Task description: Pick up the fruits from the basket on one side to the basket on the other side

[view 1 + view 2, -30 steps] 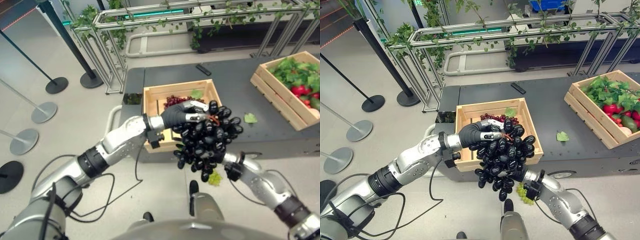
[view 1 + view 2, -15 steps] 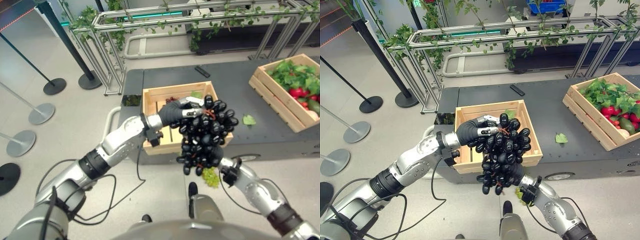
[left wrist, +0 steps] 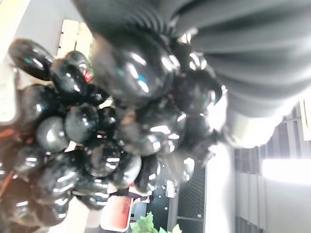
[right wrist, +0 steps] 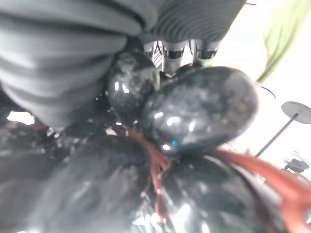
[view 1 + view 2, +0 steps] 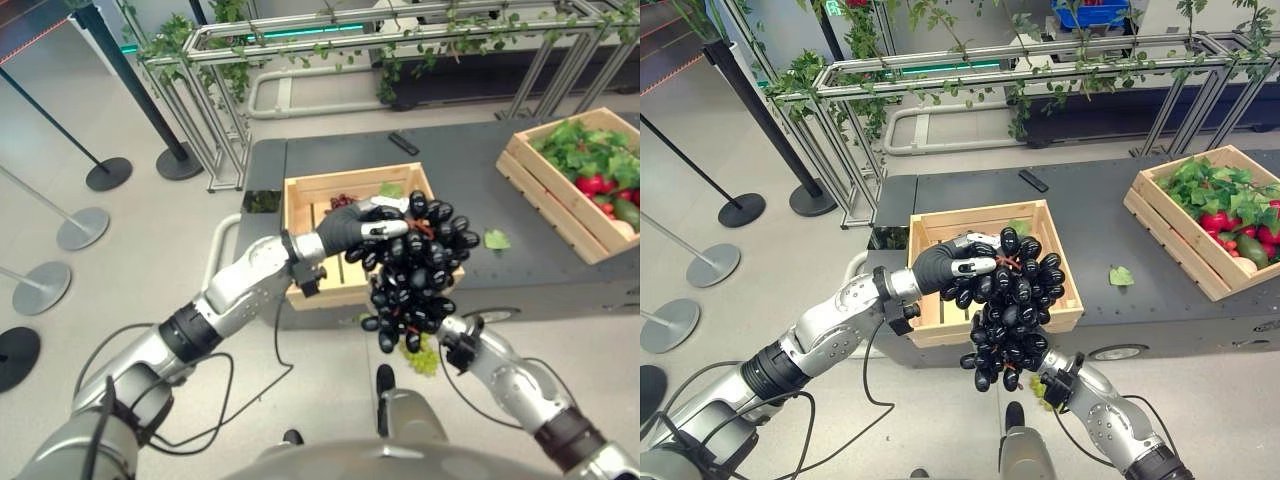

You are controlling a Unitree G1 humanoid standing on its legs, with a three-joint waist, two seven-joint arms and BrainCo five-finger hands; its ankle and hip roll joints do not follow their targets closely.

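While the bunch hangs in the air, these lines go view by view.

Left eye view: the left hand grasps the black grapes at the top, fingers curled over the upper berries; the long axis of the bunch runs straight down from that grip.
Under the bunch: the right hand sits against the lowest grapes, fingers hidden behind them, nearly closed.
Right eye view: the bunch hangs over the front right corner of the near crate, above the counter front edge.
Direction of travel: the far crate lies well apart toward the right edge; the right arm is nearer it.
Left wrist view: berries pressed against the dark cover.
Right wrist view: red stem and berries close against the hand.
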